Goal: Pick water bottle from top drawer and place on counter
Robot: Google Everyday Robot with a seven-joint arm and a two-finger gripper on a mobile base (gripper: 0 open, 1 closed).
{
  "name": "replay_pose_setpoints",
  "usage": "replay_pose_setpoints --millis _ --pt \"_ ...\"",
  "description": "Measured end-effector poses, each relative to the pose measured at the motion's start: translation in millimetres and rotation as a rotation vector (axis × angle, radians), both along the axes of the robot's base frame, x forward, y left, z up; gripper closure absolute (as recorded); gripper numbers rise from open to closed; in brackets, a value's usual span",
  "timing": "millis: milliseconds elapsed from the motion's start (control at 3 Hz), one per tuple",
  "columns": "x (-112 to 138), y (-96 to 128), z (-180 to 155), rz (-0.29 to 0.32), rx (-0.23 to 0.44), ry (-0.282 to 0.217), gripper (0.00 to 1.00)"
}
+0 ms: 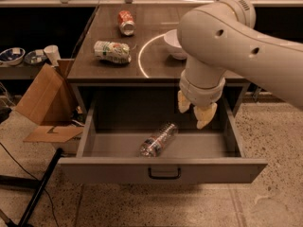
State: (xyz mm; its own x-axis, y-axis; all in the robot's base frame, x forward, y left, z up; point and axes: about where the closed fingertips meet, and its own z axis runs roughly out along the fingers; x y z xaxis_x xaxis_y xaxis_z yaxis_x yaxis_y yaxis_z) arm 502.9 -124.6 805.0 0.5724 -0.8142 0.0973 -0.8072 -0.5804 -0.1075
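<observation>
The gripper (195,110) hangs over the open drawer (118,171), its fingers (206,117) apart and empty. The bottle (158,139) lies on its side just below and left of them, on the drawer floor.

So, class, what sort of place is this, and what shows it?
Likely a robot test lab: the gripper hangs open over the top drawer, where a water bottle lies; a white ring marks the counter.
</observation>
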Motion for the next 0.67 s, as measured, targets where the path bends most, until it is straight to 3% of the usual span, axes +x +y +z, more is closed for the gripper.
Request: replay_pose_setpoints --millis 333,667 --pt "0.6 9.8 -13.6 -0.008 0.034 0.013 0.0" --pt "0.6 9.8 -13.6 -0.008 0.034 0.013 0.0"
